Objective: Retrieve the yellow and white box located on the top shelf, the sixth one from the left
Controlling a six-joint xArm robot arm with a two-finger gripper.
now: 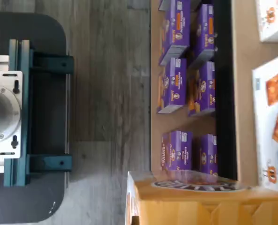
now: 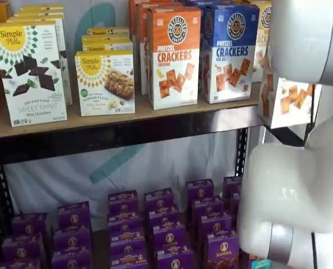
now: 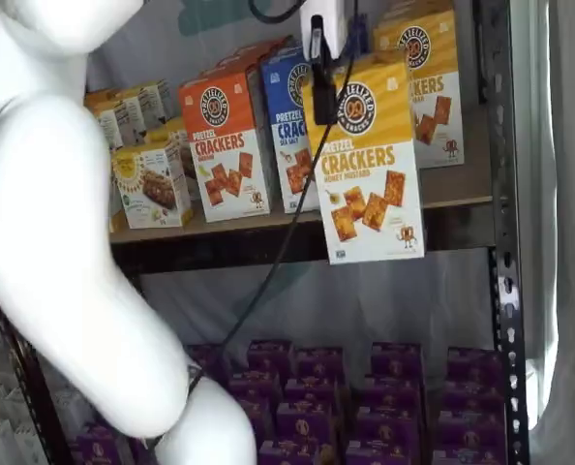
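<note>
Shelf view: black fingers (image 3: 323,87) apparently clamped on flat cardboard yellow and white box (image 3: 367,165), off the shelf.

Colours on the shelves

The yellow and white box (image 3: 368,160) has a yellow top, white lower half and brown cracker squares; its neighbours are orange-topped (image 3: 227,145) and blue-topped (image 2: 231,50); the small boxes (image 2: 166,224) below are purple.

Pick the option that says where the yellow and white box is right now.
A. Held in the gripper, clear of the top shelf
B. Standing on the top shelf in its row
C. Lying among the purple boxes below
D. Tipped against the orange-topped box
A: the yellow and white box hangs from the gripper, its base just above the level of the top shelf board and in front of it.
</note>
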